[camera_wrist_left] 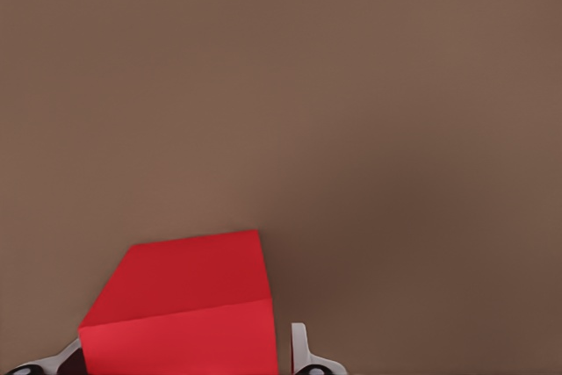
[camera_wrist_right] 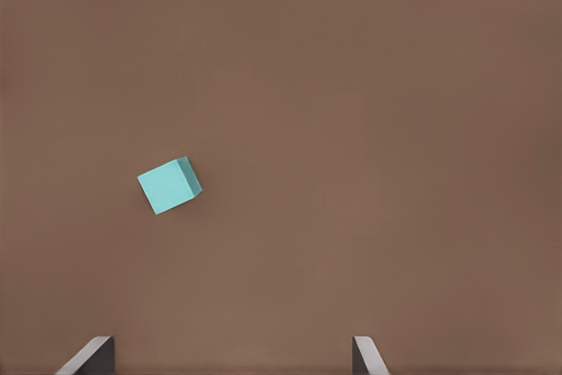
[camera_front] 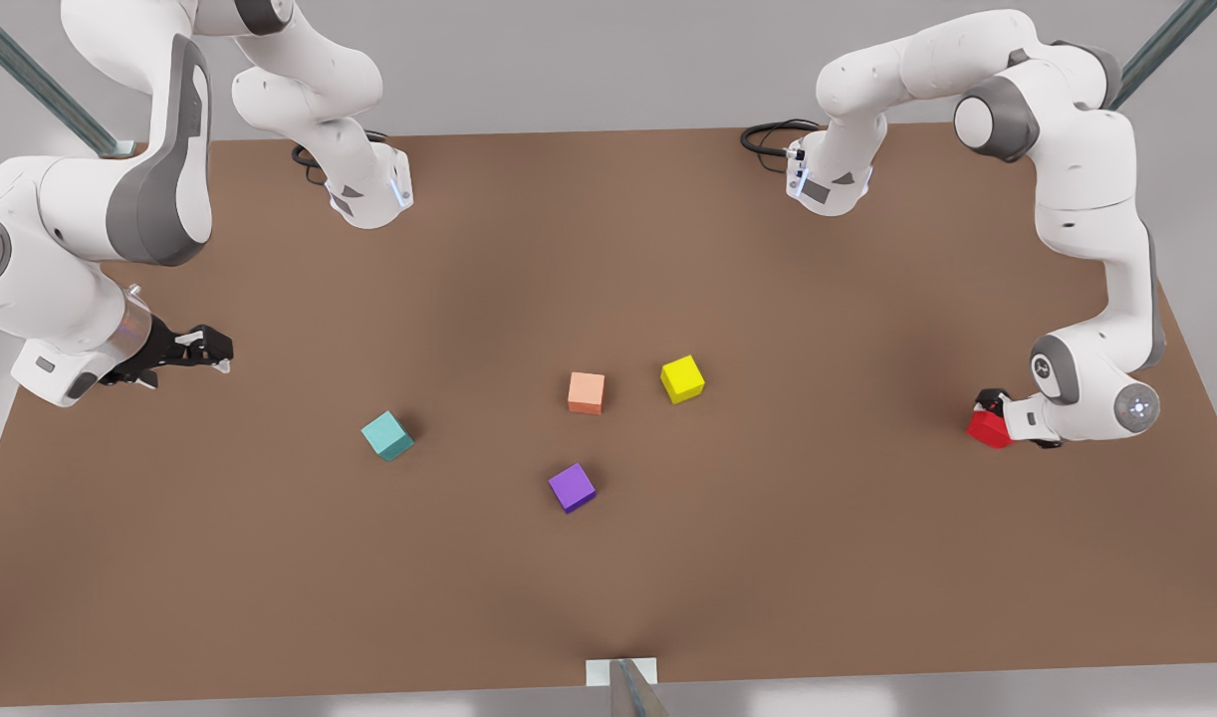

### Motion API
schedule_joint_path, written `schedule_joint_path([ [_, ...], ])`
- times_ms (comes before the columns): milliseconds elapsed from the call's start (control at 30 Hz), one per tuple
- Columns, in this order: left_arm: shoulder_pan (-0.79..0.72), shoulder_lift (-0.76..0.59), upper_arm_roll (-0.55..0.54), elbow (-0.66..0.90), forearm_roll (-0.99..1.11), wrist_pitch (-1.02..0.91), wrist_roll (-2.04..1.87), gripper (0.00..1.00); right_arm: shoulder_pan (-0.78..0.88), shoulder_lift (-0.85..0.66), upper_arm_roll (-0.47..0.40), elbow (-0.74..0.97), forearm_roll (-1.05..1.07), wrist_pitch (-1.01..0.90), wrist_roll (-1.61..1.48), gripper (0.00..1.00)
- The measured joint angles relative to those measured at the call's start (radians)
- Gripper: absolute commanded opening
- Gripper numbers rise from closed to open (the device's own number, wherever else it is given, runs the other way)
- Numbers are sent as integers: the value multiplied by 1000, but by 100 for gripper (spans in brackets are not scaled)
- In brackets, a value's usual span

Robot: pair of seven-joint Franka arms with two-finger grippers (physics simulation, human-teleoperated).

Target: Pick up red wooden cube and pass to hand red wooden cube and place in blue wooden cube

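Note:
The red wooden cube sits at the front view's far right. My left gripper is around it, one finger on each side, and a thin gap shows beside one finger. The blue wooden cube, teal in colour, lies on the table at the front view's left of centre. My right gripper hovers open and holding nothing near the table's left edge in the front view, up and to the left of the teal cube.
A salmon cube, a yellow cube and a purple cube lie in the middle of the brown table, between the two grippers. Both arm bases stand at the far edge.

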Motion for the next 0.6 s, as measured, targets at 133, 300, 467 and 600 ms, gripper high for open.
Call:
schedule_joint_path([
  [133,-1,12,0,1,0,7,0,100,0,0,0,-6,0,0,-3,100],
  [300,-2,18,-1,1,2,17,-2,51,0,-1,0,-8,1,-1,-6,100],
  [467,-16,-3,-7,94,-99,-76,-22,51,-3,20,1,4,23,1,-14,100],
  [600,-8,3,-119,174,-535,-388,-73,51,-9,299,16,115,401,-25,-141,100],
])
